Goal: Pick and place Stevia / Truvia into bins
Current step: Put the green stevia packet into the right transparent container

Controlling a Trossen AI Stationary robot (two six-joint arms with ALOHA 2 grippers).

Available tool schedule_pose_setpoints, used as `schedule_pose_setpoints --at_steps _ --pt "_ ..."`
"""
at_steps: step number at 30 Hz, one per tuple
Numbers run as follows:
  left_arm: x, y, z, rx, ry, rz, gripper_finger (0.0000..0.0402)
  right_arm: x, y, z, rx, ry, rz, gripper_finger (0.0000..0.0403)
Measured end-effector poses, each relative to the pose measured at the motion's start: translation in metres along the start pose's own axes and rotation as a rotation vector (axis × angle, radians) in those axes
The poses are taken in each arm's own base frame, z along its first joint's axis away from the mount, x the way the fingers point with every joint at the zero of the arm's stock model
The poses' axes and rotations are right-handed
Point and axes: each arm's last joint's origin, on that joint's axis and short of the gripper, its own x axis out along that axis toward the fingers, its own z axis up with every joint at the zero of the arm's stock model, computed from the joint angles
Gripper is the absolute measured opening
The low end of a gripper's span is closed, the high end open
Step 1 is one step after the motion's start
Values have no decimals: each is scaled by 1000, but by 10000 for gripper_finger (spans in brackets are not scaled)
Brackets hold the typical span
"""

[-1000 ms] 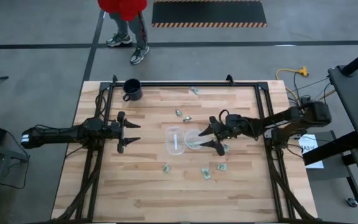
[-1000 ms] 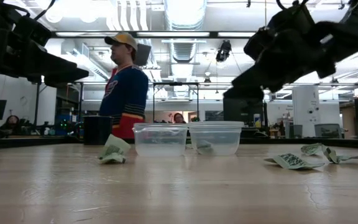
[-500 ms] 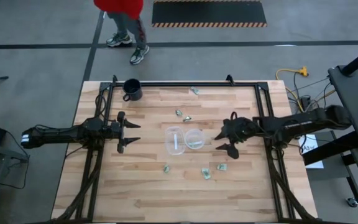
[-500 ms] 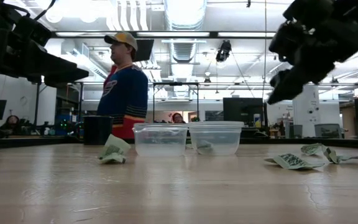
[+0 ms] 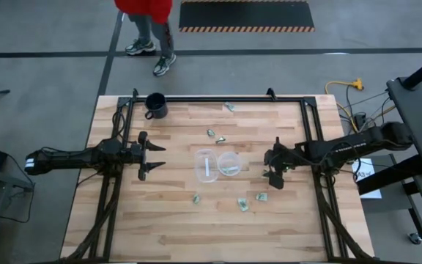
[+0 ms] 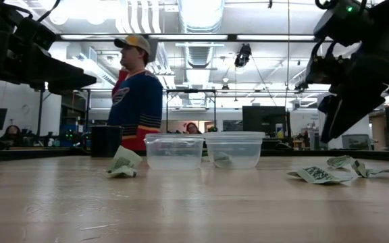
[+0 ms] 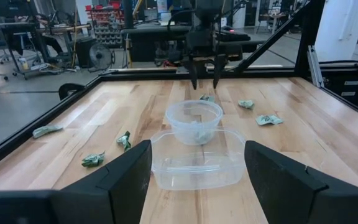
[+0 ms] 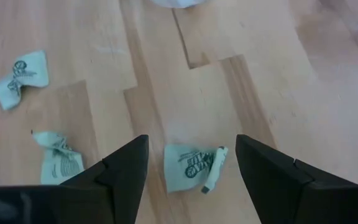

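Several small pale green Stevia packets lie flat on the wooden table, among them one near the far edge [image 5: 229, 106] and a pair [image 5: 261, 196] [image 5: 244, 205] toward the near side. Two clear bins stand mid-table: a larger squarish one [image 5: 206, 166] and a round one [image 5: 229, 163] with a packet inside. My right gripper [image 5: 272, 165] is open, to the right of the bins, with its fingers pointing down above a packet [image 8: 194, 165], clear of it. My left gripper [image 5: 152, 155] waits open, to the left of the bins.
A black mug [image 5: 155, 105] stands at the far left corner. A black frame [image 5: 218, 98] runs along the table's edges. A person in a blue jersey [image 6: 137, 101] stands beyond the far edge. Bare wood lies along the near side.
My right gripper has drawn back from above the round bin toward the table's right edge, tipped its fingers from level to pointing down, and come lower. It stays open. The packets and bins have kept their places.
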Motion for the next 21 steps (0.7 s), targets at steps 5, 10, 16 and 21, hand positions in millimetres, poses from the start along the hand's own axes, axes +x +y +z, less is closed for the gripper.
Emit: schedule_pose_setpoints --at_steps 5,10,16,21 --pt "0 0 0 0 0 0 240 5 1 -3 -7 43 -12 224" --pt "0 0 0 0 0 0 240 14 1 -7 -14 102 -34 223" --pt "0 0 0 0 0 0 240 30 -1 -11 -17 189 -76 223" --pt "0 0 0 0 -1 0 240 37 -2 -14 -21 223 -97 220"
